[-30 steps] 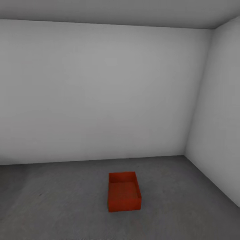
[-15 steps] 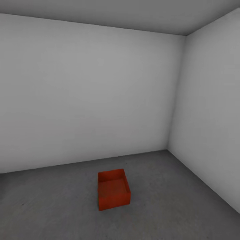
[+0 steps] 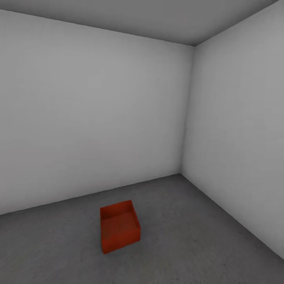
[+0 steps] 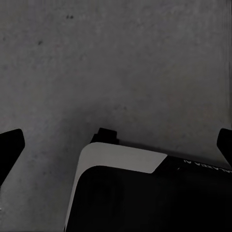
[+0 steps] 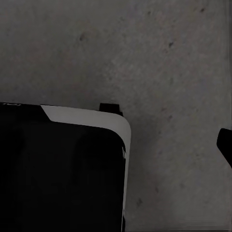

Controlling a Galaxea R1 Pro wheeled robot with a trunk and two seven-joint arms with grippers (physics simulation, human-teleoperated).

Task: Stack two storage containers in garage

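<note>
As the head view has swung right since a second ago, one bin sits alone on the garage floor near the corner; left hand wide open, empty; right hand unclear. Second bin likely next.

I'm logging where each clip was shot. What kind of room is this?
Probably a garage or a similar bare utility room: plain light grey walls meet at a corner, the floor is rough, mottled dark grey concrete, and there is no furniture, just one red-orange open-top storage container standing on the floor.
</note>
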